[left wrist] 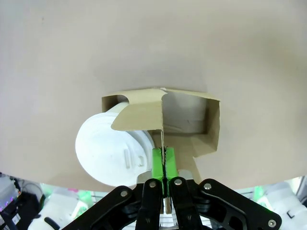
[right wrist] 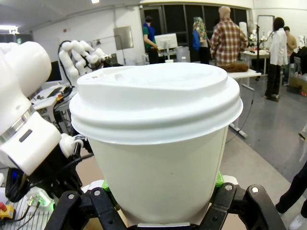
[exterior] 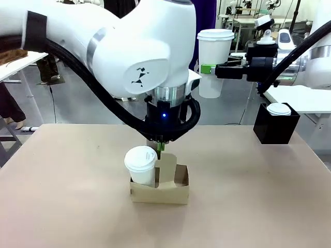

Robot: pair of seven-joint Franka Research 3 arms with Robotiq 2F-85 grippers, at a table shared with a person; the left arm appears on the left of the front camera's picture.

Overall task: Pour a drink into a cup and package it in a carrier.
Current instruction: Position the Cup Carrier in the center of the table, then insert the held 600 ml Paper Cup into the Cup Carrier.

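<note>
- Front view: the left gripper hangs straight down over the middle of the table; its green pads are pinched on the top edge of the carrier's upright handle, nearly pad to pad
- the carrier sits flat on the table, just on the near side of the middle; bare tabletop lies all round it, wide on the left, right and near sides
- the seated cup, white with its lid on, stands in the carrier's left hole, just beside the handle and the left gripper's fingers; its lid rises to about the height of the handle's top
- the carrier's right hole stands open, its inner cardboard walls showing
- Left wrist view: the thin handle runs edge-on between the two pads; the seated cup's lid lies close on one side of it and the open hole on the other
- the right gripper is high above the far right of the table, well apart from the carrier; its jaws are clamped on the body of the raised cup, which is upright and lidded
- Right wrist view: a green pad presses each side of the raised cup below the lid's rim
- a black box stands near the table's right edge with a white lid at its top; open tabletop lies between it and the carrier
</note>
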